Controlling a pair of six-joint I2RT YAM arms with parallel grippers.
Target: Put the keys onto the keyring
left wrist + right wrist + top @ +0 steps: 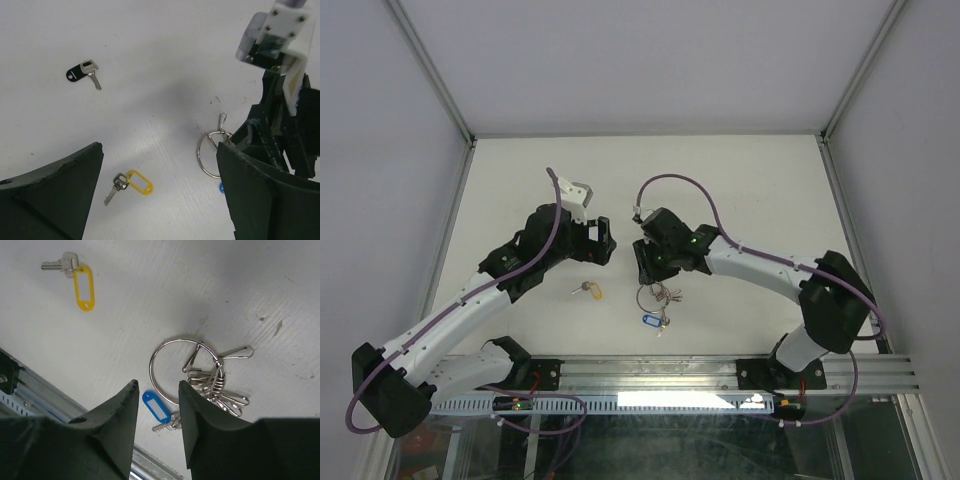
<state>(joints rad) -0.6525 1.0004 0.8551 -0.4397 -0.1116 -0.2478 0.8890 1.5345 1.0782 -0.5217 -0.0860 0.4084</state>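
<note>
Lying flat on the white table [740, 190], the thin round silver wire keyring [172, 341] carries a bunch of small silver wire clips [220, 390] on one side.

Right gripper [157, 387]: black fingers apart above the keyring's near arc, which shows in the gap between them; nothing is clamped.

Small metal key with a blue plastic tag [157, 407]: on the table just beside the keyring, outside its rim.

Small metal key with a yellow plastic tag [82, 285]: on the table well apart from the keyring, toward the left arm.

Left gripper [160, 150]: fingers spread wide, holding nothing; the yellow-tagged key lies in view between them.

Small metal key with a black plastic tag [82, 71]: alone on the table, apart from the rest.
</note>
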